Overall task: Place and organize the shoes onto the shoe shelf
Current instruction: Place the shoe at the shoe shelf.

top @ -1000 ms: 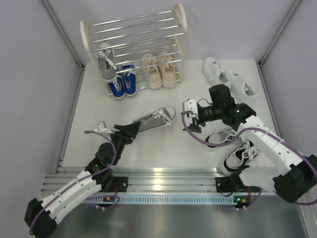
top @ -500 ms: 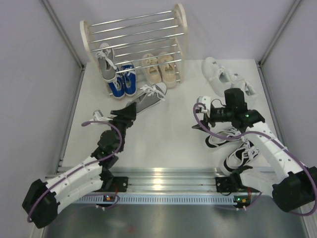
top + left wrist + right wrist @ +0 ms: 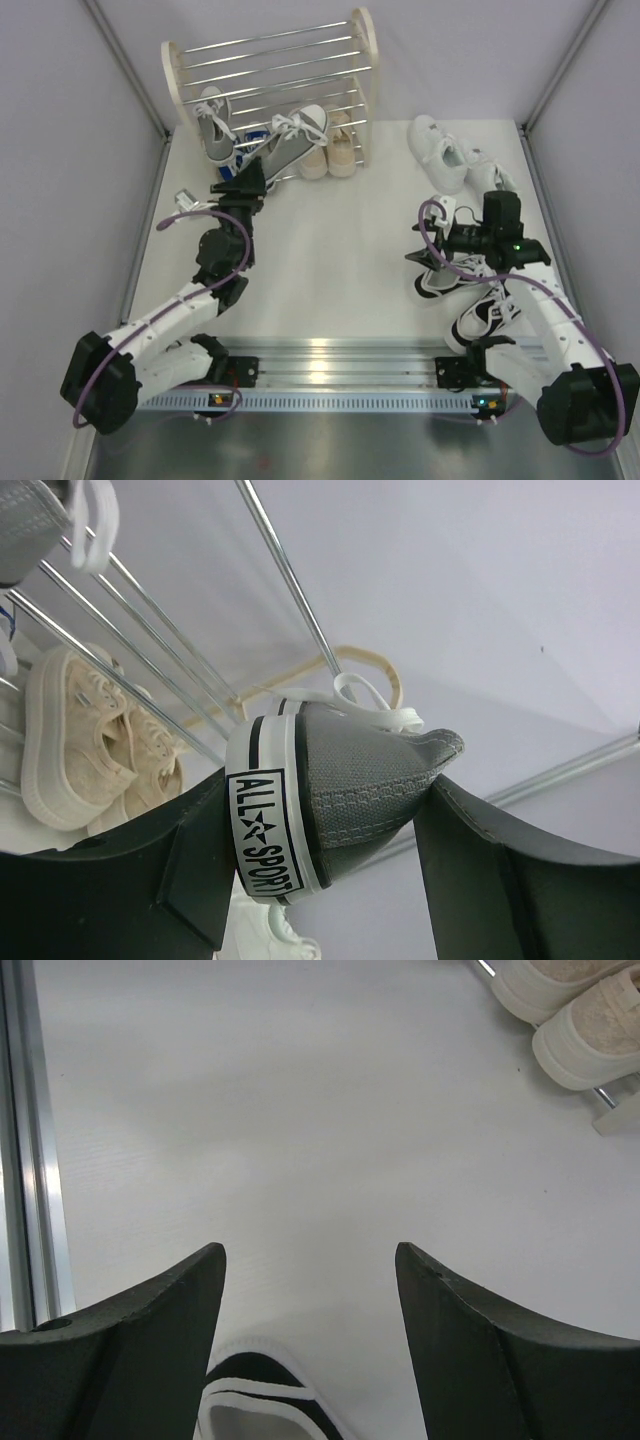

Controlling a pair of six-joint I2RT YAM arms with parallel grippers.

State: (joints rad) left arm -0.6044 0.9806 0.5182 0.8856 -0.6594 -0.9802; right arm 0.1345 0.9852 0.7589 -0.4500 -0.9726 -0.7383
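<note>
Left side: the left gripper (image 3: 248, 182) is clamped on the heel of 1 grey sneaker (image 3: 292, 132), 1 black finger on each side of it. In the left wrist view the heel strip, printed ALL SPORT, sits pinched between the fingers, with grey canvas above a white sole and a white lace loop beyond.

The sneaker is held in the air. Its long axis runs from the heel in the gripper up and to the right, so the toe points into the front of the shoe shelf (image 3: 176, 75), just ahead of the gripper. The shelf has cream rounded side panels joined by chrome rods.

The matching grey sneaker (image 3: 214, 122) lies on the shelf's left side. The carried toe hangs right of it, in front of the left shoe of the beige pair (image 3: 338, 150) on the right side. The blue pair (image 3: 228, 172) is mostly hidden under the arm. The left arm is the nearer one to the shelf, and the next move seems to be setting this shoe beside its mate.

Right side: the right gripper (image 3: 428, 262) is spread wide and holds nothing. It hovers over the black-and-white pair (image 3: 445, 280) on the table, well apart from the shelf. The white pair (image 3: 440, 150) lies on the table further back
</note>
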